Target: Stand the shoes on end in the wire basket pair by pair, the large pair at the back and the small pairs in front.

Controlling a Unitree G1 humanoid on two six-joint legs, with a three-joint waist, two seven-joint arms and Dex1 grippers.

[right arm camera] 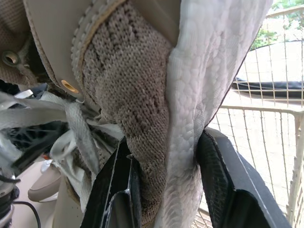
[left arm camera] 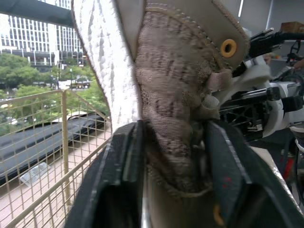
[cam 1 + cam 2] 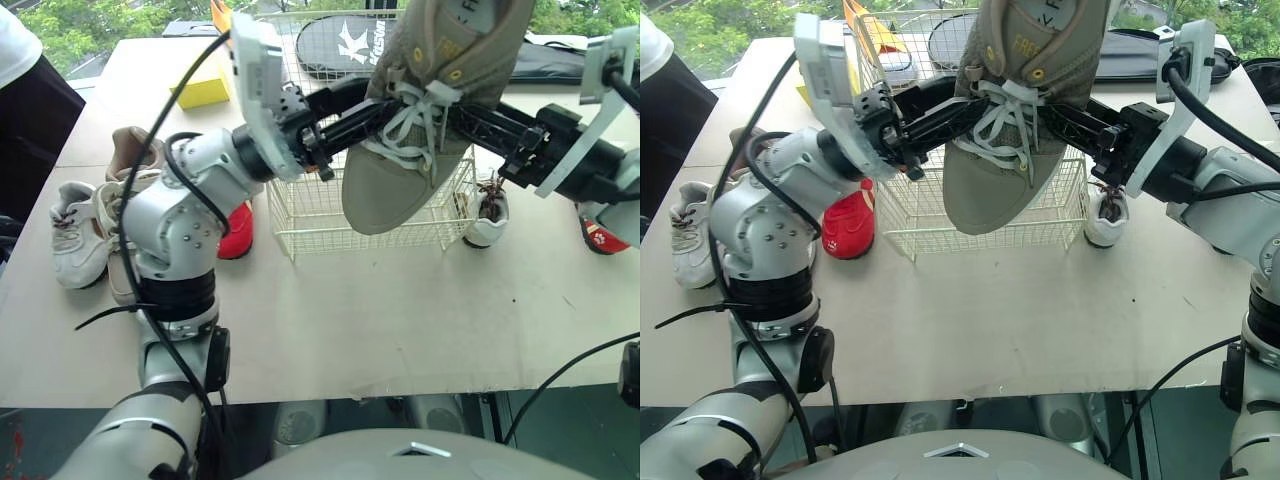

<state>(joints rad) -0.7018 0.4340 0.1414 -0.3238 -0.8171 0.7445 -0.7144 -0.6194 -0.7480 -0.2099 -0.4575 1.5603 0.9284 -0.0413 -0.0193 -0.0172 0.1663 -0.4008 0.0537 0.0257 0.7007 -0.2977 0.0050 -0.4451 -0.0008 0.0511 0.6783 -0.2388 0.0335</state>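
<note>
Currently held: one large shoe [image 3: 400, 170], grey-brown, toe down, laces toward me, raised over the basket [image 3: 300, 215].

- My left pincer [image 2: 174, 123]: clamped on the large shoe's side, below a brass eyelet.
- My right pincer [image 1: 164, 137]: clamped on the opposite side, across knit and white edge.

Around:
- Red shoe [image 3: 845, 225]: just beside the basket's left wall, partly behind my left arm.
- White shoes [image 3: 75, 235] and a beige shoe [image 3: 135, 150]: clustered at the desk's left side.
- Yellow block [image 3: 205, 90]: back left.
- Small white shoe [image 3: 488, 215], dark laces: at the basket's right front corner.
- Red-and-white shoe [image 3: 603, 238]: further right, mostly hidden under my right arm.
- Black bag [image 3: 350, 45]: behind the basket.
- Person [image 3: 25, 90], dark clothing: at the far left corner.

Basket: the large shoe and both arms cover most of its mouth, so I cannot tell the contents.

Room: open desk [image 3: 380, 320] runs from the basket's front wall to the near edge, while both flanks are taken by shoes.
</note>
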